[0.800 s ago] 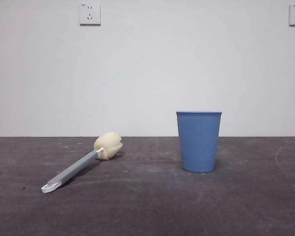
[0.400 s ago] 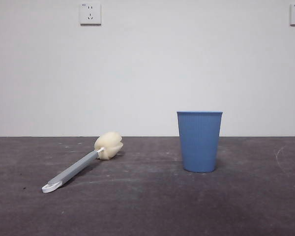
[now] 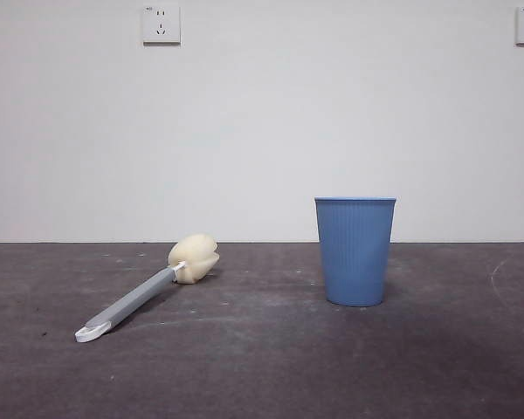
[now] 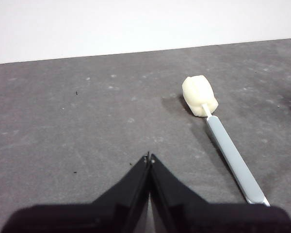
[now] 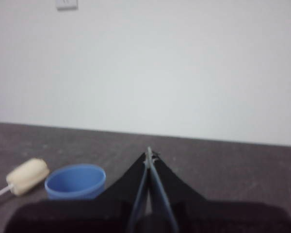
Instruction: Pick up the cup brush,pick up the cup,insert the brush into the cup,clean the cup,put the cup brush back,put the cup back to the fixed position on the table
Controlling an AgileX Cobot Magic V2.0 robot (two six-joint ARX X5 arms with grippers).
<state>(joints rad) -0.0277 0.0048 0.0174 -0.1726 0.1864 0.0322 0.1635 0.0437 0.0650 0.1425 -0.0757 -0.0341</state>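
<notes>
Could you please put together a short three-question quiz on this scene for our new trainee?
1. True or false: the cup brush lies flat on the table.
2. How does the cup stand: A upright, B tipped over, C upside down?
3. Fill in: the left gripper and the right gripper both have jaws that are ____.

Key: 1 true; 2 A; 3 shut, holding nothing.

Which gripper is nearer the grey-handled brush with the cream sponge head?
Left. The left gripper, jaws shut, hovers just beside the grey-handled brush; the right gripper, also shut, is moving on the near side of the blue ribbed cup.
</notes>
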